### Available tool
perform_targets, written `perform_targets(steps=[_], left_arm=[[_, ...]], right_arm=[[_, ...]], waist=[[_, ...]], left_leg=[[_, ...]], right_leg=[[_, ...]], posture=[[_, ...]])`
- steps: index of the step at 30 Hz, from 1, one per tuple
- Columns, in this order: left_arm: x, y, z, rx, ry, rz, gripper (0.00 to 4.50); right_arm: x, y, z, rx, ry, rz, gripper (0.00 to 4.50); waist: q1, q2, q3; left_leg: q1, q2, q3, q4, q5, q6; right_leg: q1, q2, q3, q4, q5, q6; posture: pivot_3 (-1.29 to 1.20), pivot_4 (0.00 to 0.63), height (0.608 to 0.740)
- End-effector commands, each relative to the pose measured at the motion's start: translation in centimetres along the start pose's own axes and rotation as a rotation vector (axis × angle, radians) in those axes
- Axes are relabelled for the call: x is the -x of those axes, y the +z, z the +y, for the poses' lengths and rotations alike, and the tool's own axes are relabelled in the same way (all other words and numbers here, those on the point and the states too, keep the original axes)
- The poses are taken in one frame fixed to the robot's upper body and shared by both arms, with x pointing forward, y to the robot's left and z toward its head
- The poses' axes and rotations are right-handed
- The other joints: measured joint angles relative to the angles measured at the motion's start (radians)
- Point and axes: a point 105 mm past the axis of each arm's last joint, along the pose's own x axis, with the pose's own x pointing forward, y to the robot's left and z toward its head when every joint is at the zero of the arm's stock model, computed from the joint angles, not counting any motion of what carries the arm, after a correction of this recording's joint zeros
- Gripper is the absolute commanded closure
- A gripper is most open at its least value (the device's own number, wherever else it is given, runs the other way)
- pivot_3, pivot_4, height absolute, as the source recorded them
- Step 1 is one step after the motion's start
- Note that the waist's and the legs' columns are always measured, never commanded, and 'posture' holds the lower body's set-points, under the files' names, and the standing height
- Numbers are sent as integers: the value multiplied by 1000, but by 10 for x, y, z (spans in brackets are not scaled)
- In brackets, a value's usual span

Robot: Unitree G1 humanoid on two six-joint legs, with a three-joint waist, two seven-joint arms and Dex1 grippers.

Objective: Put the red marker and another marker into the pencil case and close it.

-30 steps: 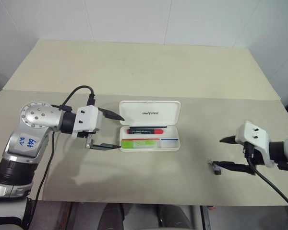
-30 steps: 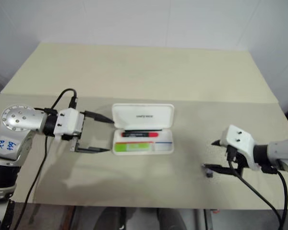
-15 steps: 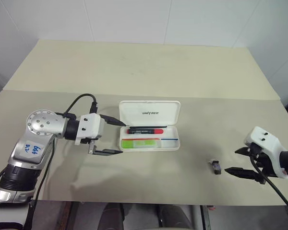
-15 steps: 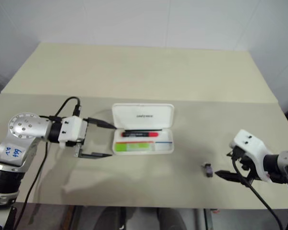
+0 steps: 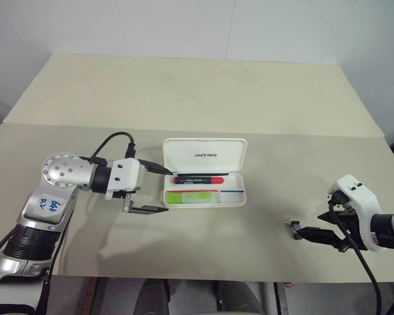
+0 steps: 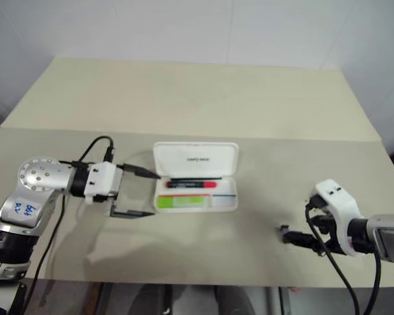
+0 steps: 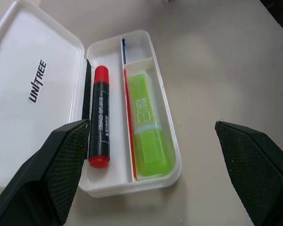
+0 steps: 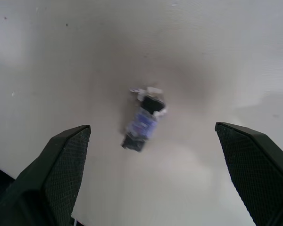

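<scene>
Left gripper (image 5: 159,189) wide open, empty, just left of pencil case (image 5: 205,172), little moved in 1 s. Case lid up; red marker (image 5: 199,178) and green marker (image 5: 192,195) inside. Right gripper (image 5: 313,231), also open, rolled over small dark object (image 5: 294,228). Closing the case still remains.

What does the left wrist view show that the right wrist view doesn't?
Left wrist view: the open case, with the red marker and the green marker lying side by side in its tray, and the open left hand in front of it. Right wrist view: a small dark object lying between the fingers of the open right hand. Both: the beige table.
</scene>
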Motion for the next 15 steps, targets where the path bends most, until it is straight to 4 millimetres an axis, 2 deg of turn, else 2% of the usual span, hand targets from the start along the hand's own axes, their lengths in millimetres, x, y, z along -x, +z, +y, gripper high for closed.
perform_targets(steps=[1, 10, 15], left_arm=[[8, 7, 6, -50, 18, 14, 17], [11, 8, 3, -47, 40, 24, 17], [14, 9, 3, -46, 54, 32, 17]], right_arm=[[-4, 3, -2, -16, -39, -21, 0], [-18, 3, -6, -83, -92, -25, 0], [-24, -5, -3, -111, -97, 12, 0]], waist=[[-1, 0, 0], [-2, 0, 0], [-2, 0, 0]], left_leg=[[0, 0, 0, 0, 0, 0], [0, 0, 0, -1, 0, 0], [-1, 1, 0, -1, 0, 0]], right_leg=[[0, 0, 0, 0, 0, 0], [-1, 0, 0, 0, 0, 0], [-1, 0, 0, 0, 0, 0]], posture=[[0, 150, 740], [0, 150, 740], [0, 150, 740]])
